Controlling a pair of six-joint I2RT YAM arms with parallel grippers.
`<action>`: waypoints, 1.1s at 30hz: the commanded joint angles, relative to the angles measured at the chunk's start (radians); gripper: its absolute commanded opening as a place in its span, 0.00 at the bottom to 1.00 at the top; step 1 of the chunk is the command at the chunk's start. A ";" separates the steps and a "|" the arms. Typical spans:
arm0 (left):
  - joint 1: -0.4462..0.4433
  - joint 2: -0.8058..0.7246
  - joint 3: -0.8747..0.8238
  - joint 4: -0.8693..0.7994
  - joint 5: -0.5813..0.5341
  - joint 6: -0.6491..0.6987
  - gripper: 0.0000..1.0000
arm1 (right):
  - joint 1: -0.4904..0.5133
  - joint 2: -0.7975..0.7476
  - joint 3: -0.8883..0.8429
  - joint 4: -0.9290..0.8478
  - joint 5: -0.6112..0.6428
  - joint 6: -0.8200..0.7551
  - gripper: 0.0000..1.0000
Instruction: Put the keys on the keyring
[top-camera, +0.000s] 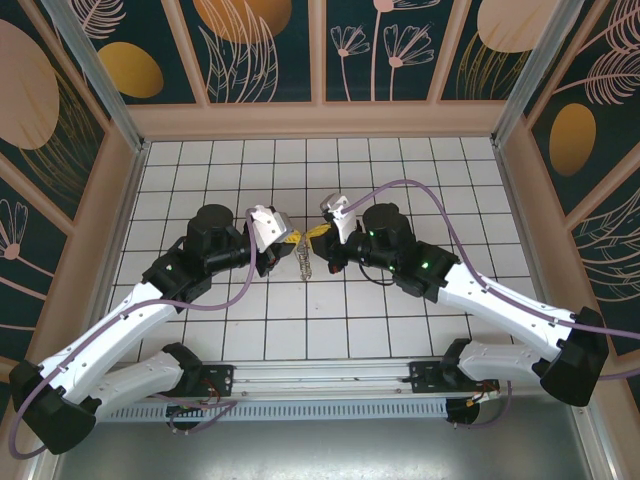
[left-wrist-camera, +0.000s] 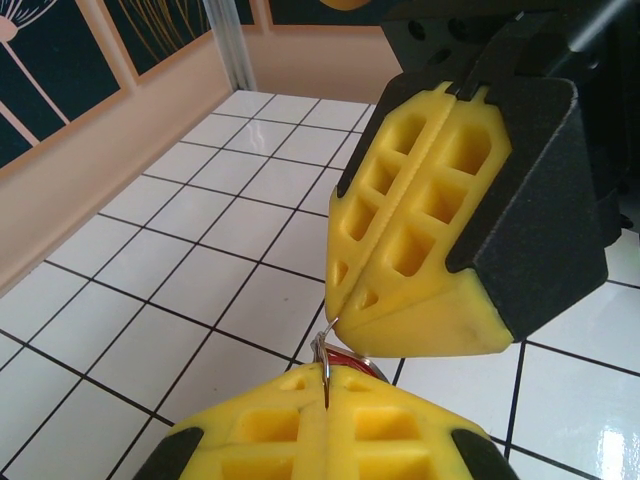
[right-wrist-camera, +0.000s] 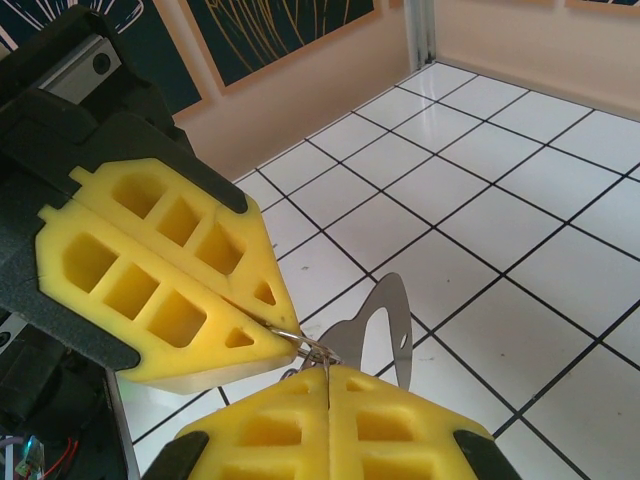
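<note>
My two grippers meet tip to tip over the middle of the tiled floor. The left gripper (top-camera: 291, 240) (left-wrist-camera: 326, 385) is shut on the thin wire of the keyring (left-wrist-camera: 330, 352) (right-wrist-camera: 300, 340). Facing it, the right gripper (top-camera: 318, 235) (right-wrist-camera: 327, 375) (left-wrist-camera: 337, 312) is also shut, pinching the same wire a short way along. The key hangs right at this junction, as a flat silvery blade (right-wrist-camera: 392, 325) in the right wrist view and a red tag (left-wrist-camera: 352, 362) in the left wrist view. A short metal chain dangles below the grippers.
White tiled floor (top-camera: 240, 330) with black grid lines, enclosed by tan walls (top-camera: 110, 200) and metal corner posts (top-camera: 95, 60). Purple cables loop over both arms. A metal rail (top-camera: 320, 375) runs along the near edge between the arm bases.
</note>
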 joint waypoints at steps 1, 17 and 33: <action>-0.003 -0.018 -0.001 0.030 0.014 0.016 0.00 | -0.011 -0.013 0.041 0.054 0.009 -0.007 0.00; -0.003 -0.012 -0.001 0.028 0.011 0.018 0.00 | -0.006 -0.011 0.049 0.062 0.000 -0.003 0.00; -0.004 -0.013 -0.002 0.027 0.011 0.021 0.00 | -0.008 0.004 0.066 0.085 -0.005 -0.006 0.00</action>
